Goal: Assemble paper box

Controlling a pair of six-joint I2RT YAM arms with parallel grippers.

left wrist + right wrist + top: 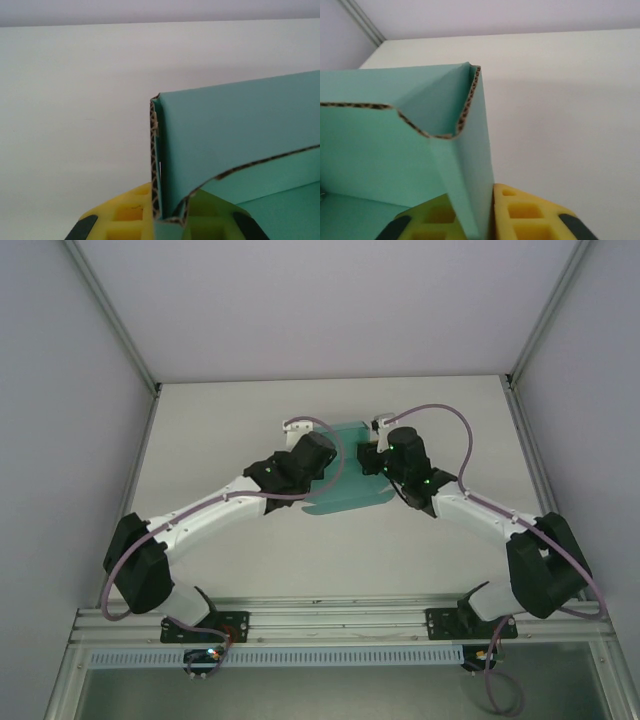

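My left gripper [165, 222] has its yellow fingers [125, 217] pressed together on an upright wall of the teal-green, thin corrugated-card paper box [235, 125], right at a folded corner. My right gripper [479, 222] mirrors it on the other side, pinching the wall at its own corner. From above, the paper box sits between the two wrists over the middle of the pale table [250, 560], with a flat panel spreading towards the arm bases. I can't tell whether it rests on the surface. My worry is that both grips bite low on thin card. If my arms pull apart or twist unevenly, a fold could crease wrongly or tear. If either pinch slips, I expect that wall to spring flat and undo the shape
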